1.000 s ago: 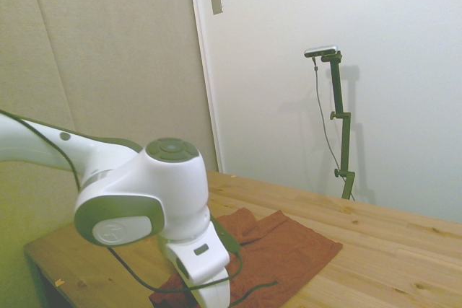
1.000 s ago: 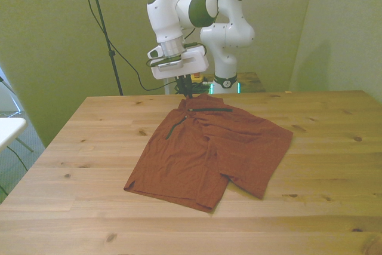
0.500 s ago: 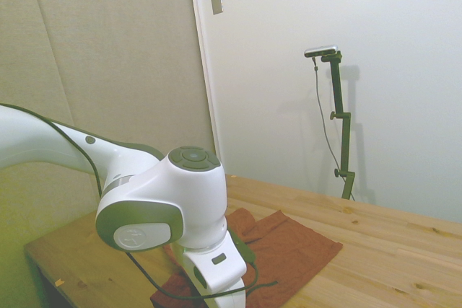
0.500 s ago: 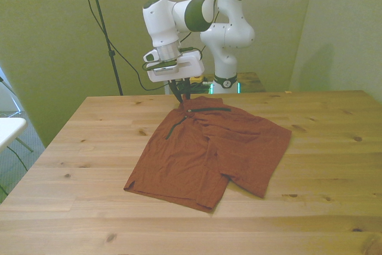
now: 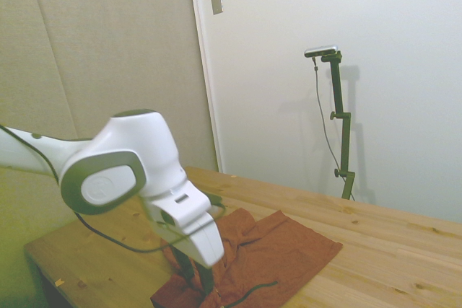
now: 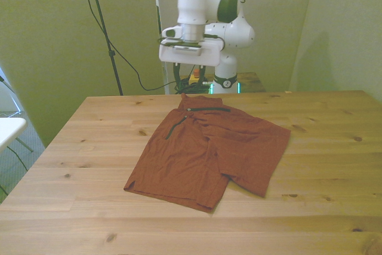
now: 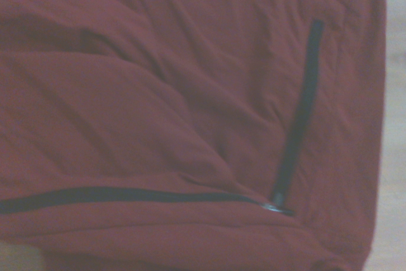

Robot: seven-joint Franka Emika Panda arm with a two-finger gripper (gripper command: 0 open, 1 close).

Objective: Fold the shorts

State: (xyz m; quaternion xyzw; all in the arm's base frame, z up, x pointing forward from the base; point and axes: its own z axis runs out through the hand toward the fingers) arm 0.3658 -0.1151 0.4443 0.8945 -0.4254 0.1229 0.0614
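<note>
I have the table (image 6: 334, 207) in front of me with the shorts (image 6: 209, 150) spread flat across its middle, and the fold has not been made yet as far as I can judge. The shorts lie with their long axis running from the far edge of the table toward the near one, slanted toward the front view's left; the waistband end is at the far edge, the leg hems nearer the camera. The gripper (image 6: 188, 85) hangs above that far waistband end, so the cloth stretches away from it toward the near side of the table, and any pull would have to carry the waistband that way along the long axis. I cannot tell from either the front or the side view whether the fingers are apart or together, nor whether they touch the cloth. The fabric is rust-red, soft and wrinkled, wider than the gripper. In the wrist view I see two thin dark trim lines (image 7: 298, 118) that meet at a small pale tip, with creases running between them.
</note>
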